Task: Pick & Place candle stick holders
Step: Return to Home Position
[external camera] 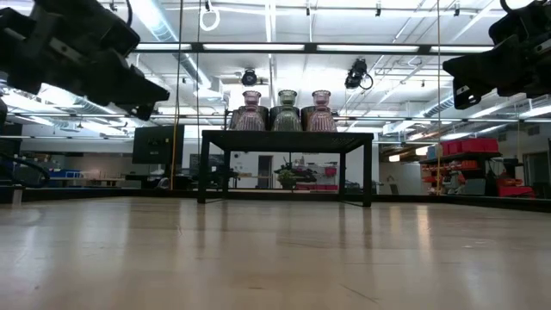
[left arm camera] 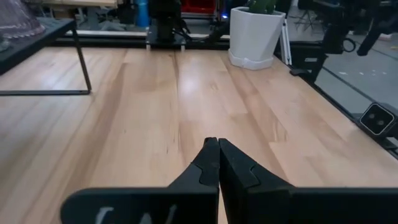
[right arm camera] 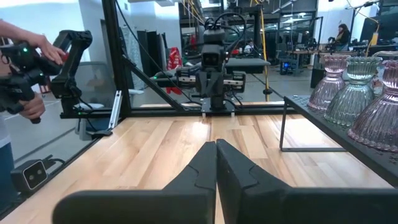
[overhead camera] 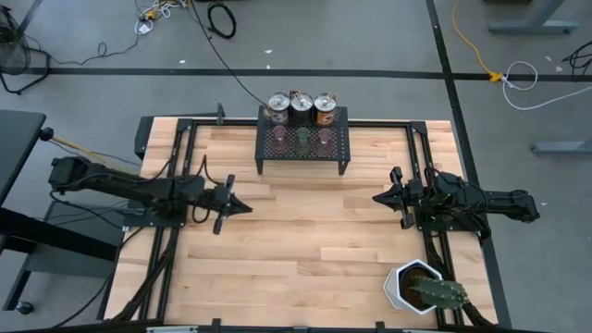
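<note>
My left pincer (overhead camera: 242, 207) hangs left of the black mesh rack (overhead camera: 277, 155), tips pressed together and holding nothing. My right pincer (overhead camera: 377, 198) hangs right of the rack, likewise closed and empty. Both are clear of the worktop (overhead camera: 305, 259). On the rack three glass candle holders (overhead camera: 302, 139) stand in a row, pink, green, pink. Three silver can holders (overhead camera: 302, 106) stand behind them, mostly hidden in the low view.

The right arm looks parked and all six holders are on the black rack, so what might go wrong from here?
One: the silver holders seem to stand at the rack's far edge, behind the glass cups; a bump might tip one off.
Two: the cactus pot sits near the right arm; if the shut right pincer swings that way, it may knock it.
The left pincer, also shut, is moving, left of centre.
</note>
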You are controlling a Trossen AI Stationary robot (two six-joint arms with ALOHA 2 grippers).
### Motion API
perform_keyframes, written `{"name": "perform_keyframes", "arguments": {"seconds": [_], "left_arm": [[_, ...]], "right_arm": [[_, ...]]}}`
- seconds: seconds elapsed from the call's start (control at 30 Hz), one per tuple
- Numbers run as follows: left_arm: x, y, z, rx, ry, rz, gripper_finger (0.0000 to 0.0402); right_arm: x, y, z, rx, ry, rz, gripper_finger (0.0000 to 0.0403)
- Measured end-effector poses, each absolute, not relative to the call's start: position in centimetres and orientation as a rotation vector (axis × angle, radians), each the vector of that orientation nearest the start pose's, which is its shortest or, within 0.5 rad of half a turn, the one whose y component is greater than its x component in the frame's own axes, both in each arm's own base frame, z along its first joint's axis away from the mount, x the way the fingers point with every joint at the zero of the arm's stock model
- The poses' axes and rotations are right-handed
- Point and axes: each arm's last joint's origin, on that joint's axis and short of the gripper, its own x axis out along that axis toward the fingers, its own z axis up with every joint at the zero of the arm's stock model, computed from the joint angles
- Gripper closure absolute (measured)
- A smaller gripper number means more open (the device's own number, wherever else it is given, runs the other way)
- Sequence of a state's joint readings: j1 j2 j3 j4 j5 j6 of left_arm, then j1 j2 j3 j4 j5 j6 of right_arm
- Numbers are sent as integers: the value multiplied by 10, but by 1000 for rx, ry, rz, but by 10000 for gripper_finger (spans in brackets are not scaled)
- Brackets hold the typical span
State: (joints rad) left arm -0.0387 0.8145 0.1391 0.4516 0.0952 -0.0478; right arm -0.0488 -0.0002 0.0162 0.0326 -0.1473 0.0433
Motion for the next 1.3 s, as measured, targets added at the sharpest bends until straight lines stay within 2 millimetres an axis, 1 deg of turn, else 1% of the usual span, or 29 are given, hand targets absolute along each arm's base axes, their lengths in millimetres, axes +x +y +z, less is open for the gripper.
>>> {"name": "perform_keyframes", "arguments": {"seconds": [0.27, 0.5, 0.8, 1.3], "left_arm": [[143, -9, 156, -72, 184, -114, 401], [135, -9, 152, -77, 148, -117, 401], [131, -9, 157, -60, 105, -118, 401], [119, -8, 155, -58, 147, -120, 401]], "right_arm": [[96, 0, 172, 39, -47, 99, 394], [96, 0, 172, 39, -47, 100, 394], [96, 0, 172, 39, -47, 99, 394], [96, 0, 172, 39, -47, 100, 394]]}}
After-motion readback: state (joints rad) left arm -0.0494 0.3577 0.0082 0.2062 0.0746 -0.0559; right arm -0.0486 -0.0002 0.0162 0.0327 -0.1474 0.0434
